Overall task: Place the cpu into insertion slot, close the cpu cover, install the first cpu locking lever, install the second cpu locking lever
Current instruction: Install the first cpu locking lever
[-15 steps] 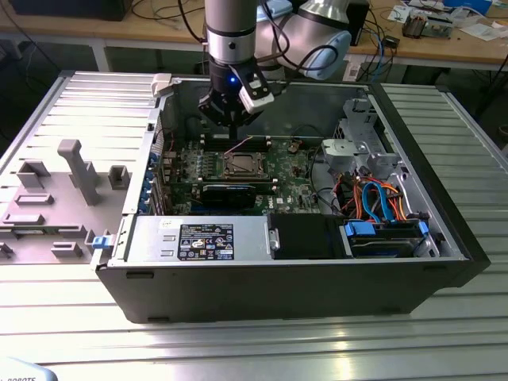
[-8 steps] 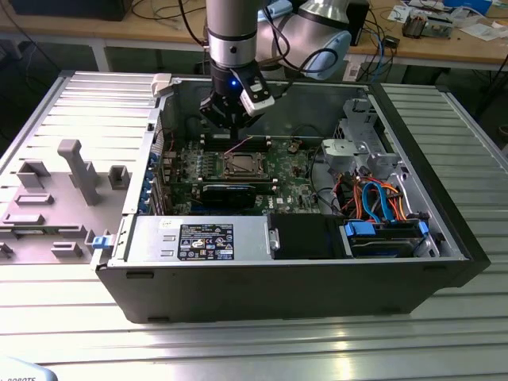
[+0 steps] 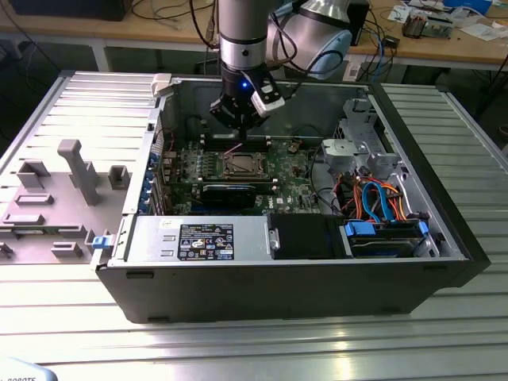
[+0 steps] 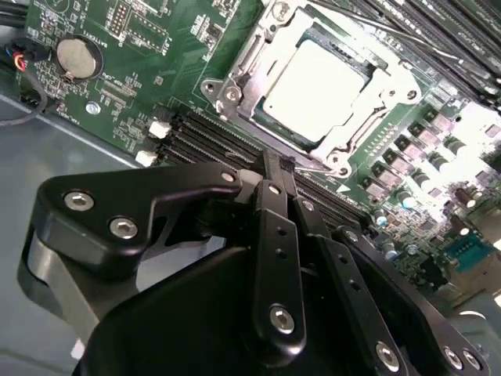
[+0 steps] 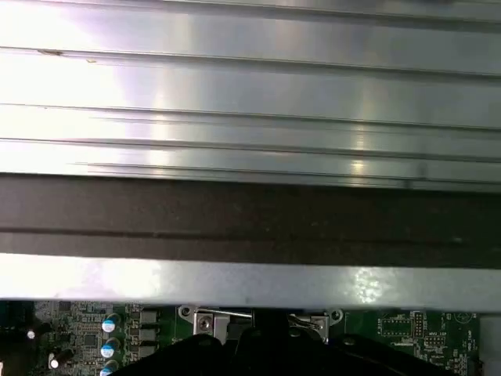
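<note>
My fingers (image 4: 280, 166) are pressed together in the second wrist view, with no gap between the black tips and nothing held between them. They end right at the near edge of the insertion slot (image 4: 235, 95), by one corner of its silver rim. Just beyond the fingers the cpu (image 4: 315, 86) lies flat in the slot, its plain silver-grey top bright under the light. The cpu cover (image 4: 344, 145) lies down around the chip, its frame bordering the metal top on all sides. A thin locking lever (image 4: 309, 166) slants up from the slot's corner toward the fingertips. Long black memory slots (image 4: 200, 137) sit under and beside the fingertips on the green motherboard (image 4: 164, 55), and farther off to one side I see a round coin battery (image 4: 74, 56).

In the first wrist view I see the ribbed metal surface (image 5: 250, 86) and the dark wall of the computer case (image 5: 250, 219) beyond the gripper, with a strip of green board and two silver socket fittings (image 5: 205, 321) next to the dark gripper body.

In the exterior view the gripper (image 3: 240, 141) hangs straight down from the arm (image 3: 242, 36) inside the open case (image 3: 278, 294), tips just above the far edge of the slot (image 3: 240, 165). A black card (image 3: 228, 193) lies on the nearer side of the slot, away from the fingers.
</note>
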`<state>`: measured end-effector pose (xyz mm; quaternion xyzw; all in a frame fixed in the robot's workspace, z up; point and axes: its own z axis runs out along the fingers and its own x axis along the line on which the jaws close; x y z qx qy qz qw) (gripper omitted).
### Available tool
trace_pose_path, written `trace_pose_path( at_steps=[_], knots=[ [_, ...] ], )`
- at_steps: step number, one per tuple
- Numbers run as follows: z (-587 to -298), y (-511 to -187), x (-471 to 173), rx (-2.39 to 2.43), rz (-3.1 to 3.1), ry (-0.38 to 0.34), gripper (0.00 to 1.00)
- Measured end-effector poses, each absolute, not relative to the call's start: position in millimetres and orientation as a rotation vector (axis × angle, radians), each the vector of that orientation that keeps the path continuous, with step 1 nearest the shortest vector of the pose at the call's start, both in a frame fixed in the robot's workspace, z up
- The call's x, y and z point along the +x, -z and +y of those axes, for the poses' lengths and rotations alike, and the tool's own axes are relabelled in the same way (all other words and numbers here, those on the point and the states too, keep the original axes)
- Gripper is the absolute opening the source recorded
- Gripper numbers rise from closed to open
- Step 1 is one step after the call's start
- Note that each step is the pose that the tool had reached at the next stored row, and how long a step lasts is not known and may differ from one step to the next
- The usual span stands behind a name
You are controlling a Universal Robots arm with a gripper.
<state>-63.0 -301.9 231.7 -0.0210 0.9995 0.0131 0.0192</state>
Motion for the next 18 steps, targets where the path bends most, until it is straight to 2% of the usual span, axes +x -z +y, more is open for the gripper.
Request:
trace_pose_path(
  at_steps=[2, 10, 18],
  knots=[
    [-301.9, -218.6, -53.1, -0.05, 3.102, -0.042, 0.11],
    [-301.8, -215.5, -52.3, -0.006, 3.101, -0.075, 0.11],
    [-301.9, -212.2, -51.2, 0.014, 3.101, -0.075, 0.11]
  ],
)
